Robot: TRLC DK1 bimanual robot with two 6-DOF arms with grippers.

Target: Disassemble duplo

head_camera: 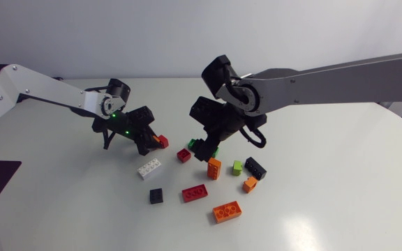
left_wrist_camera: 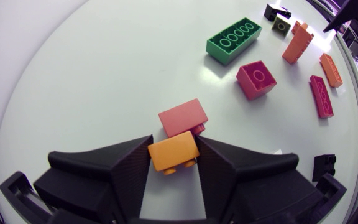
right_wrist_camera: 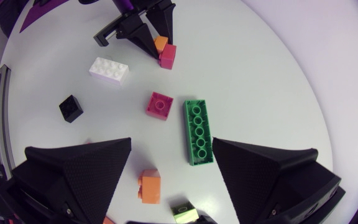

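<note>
Head view: matte black left claw [head_camera: 145,139] low over table, glossy red brick [head_camera: 162,141] at its tip. Right claw [head_camera: 205,145] above loose bricks, fingers hard to make out here.

Left wrist view: ribbed wedge fingers clamped on smooth orange brick [left_wrist_camera: 173,152]. Red brick touching it just ahead, a stud showing at its lower right. Long green bar [left_wrist_camera: 234,41] well ahead.

Right wrist view: fingers wide apart. Green bar flat between them, close to one tip.
</note>
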